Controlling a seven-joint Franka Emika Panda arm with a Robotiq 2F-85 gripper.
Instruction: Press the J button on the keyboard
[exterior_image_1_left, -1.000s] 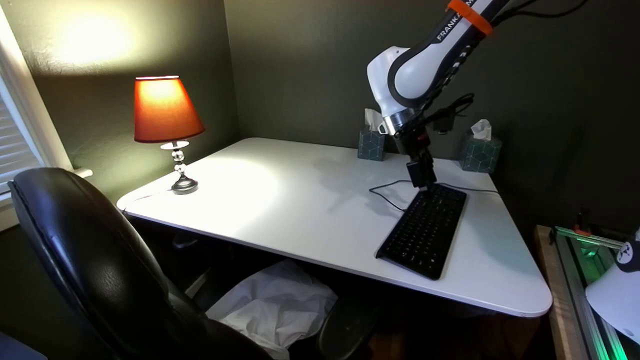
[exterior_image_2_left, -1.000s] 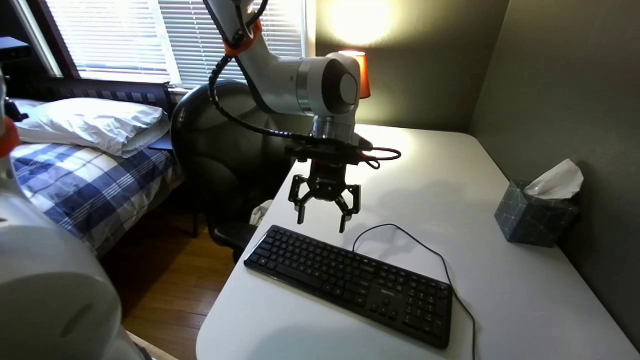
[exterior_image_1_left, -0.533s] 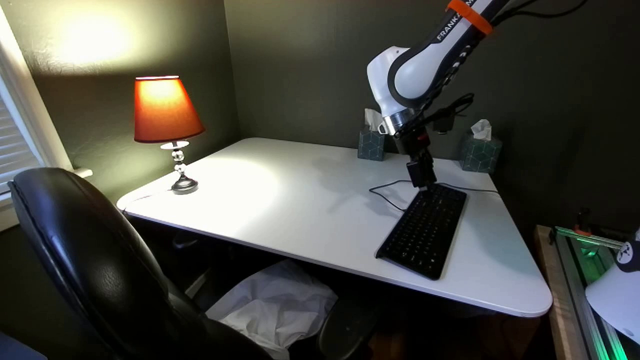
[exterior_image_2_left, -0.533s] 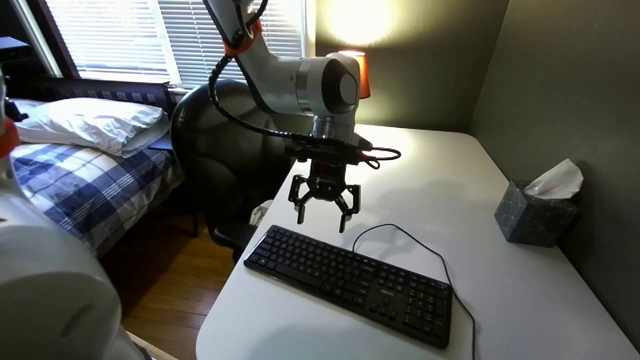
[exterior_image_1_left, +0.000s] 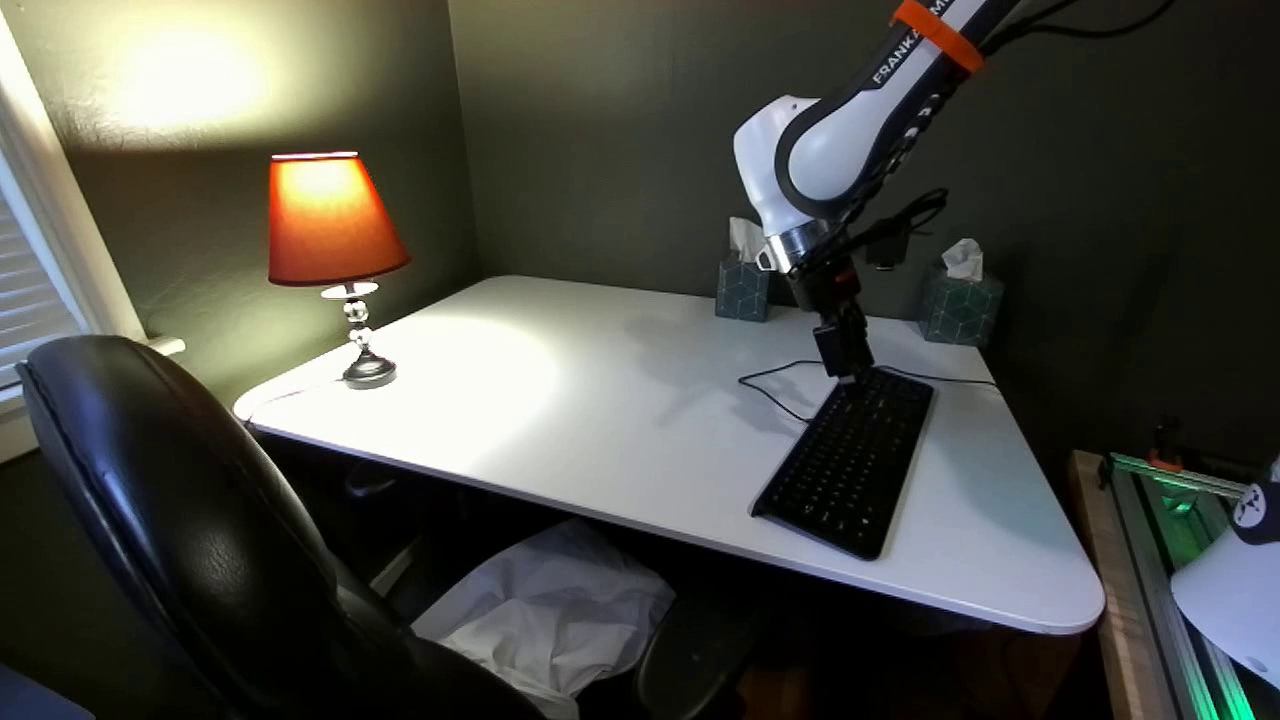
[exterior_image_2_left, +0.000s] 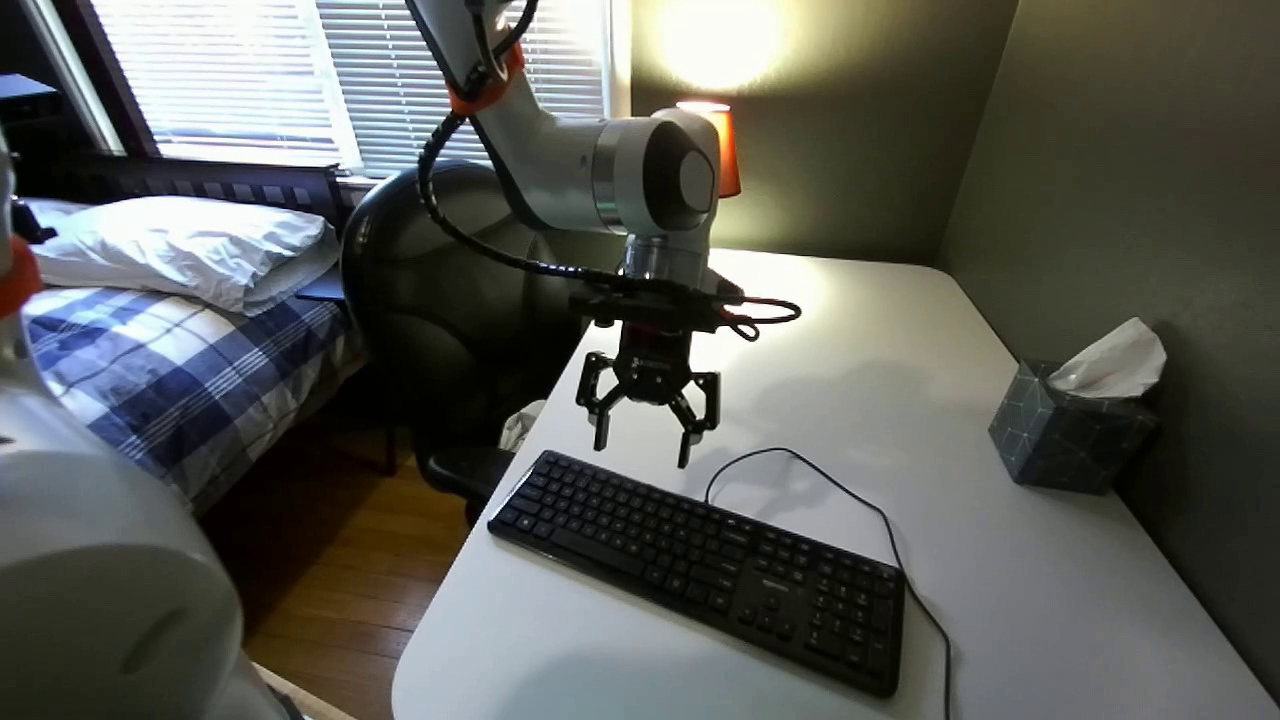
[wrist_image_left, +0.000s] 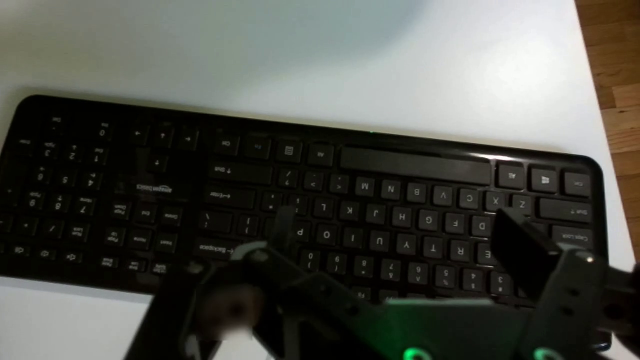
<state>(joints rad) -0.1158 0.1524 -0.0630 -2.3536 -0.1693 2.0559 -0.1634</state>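
The black keyboard lies flat on the white desk, seen in both exterior views (exterior_image_1_left: 850, 470) (exterior_image_2_left: 690, 575) and upside down in the wrist view (wrist_image_left: 155, 189). Its J key (wrist_image_left: 375, 213) shows uncovered between my fingers, between the K and H keys. My gripper is open and empty, pointing down over the keyboard; it shows in both exterior views (exterior_image_1_left: 850, 376) (exterior_image_2_left: 642, 456) and in the wrist view (wrist_image_left: 394, 212). In the wrist view one finger overlaps the keys near P and the semicolon, the other those near D and E. An exterior view shows the fingertips apart from the keys.
A thin dark cable (exterior_image_2_left: 880, 510) runs from the keyboard's back edge across the desk (exterior_image_1_left: 620, 400). Tissue boxes (exterior_image_1_left: 742, 290) (exterior_image_1_left: 962, 308) stand by the wall. A lit red lamp (exterior_image_1_left: 335, 225) stands at the desk's far end. A black chair (exterior_image_1_left: 180, 500) stands by the desk.
My gripper and arm have moved down very slightly in the last half second. The gripper stays open and the keyboard has not moved.
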